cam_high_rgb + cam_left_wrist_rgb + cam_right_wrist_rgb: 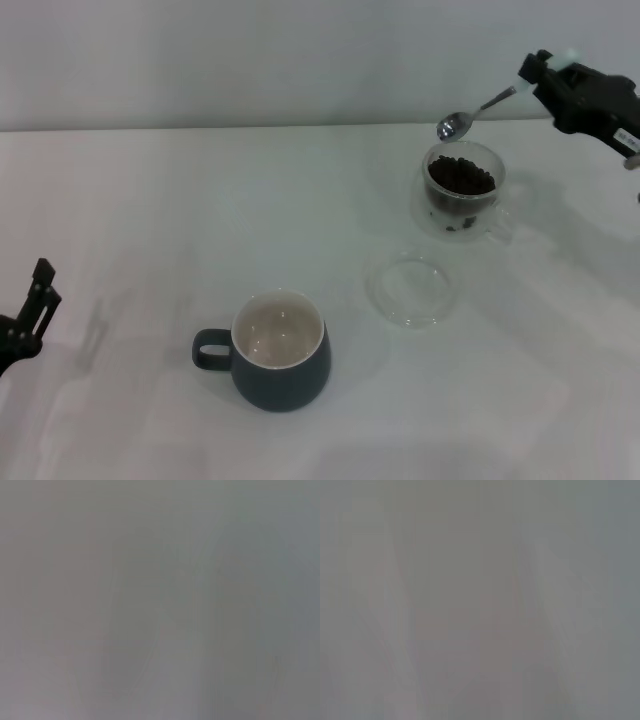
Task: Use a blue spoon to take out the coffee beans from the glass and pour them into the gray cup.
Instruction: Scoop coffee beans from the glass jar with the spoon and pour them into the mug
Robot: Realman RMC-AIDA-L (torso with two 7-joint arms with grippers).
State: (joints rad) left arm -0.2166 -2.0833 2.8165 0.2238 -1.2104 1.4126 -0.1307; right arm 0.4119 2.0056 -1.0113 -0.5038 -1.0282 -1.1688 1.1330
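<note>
Right gripper [545, 82] clenched on blue spoon [470, 115]; bowl above glass [462, 190]. Dip straight into coffee beans [461, 176], scoop shallow, lift level.

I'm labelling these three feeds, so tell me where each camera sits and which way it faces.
Head view: on the robot's head, looking forward and down at the table, the glass, the gray cup; right gripper holds the blue spoon, left gripper idle at the edge.
Left wrist view: on the left wrist; nothing recognisable shows.
Right wrist view: likewise.
Shared: nothing identifiable.

coffee beans [461, 177] in glass [463, 190], saucer [410, 290] before it, gray cup [279, 351] front-left
</note>
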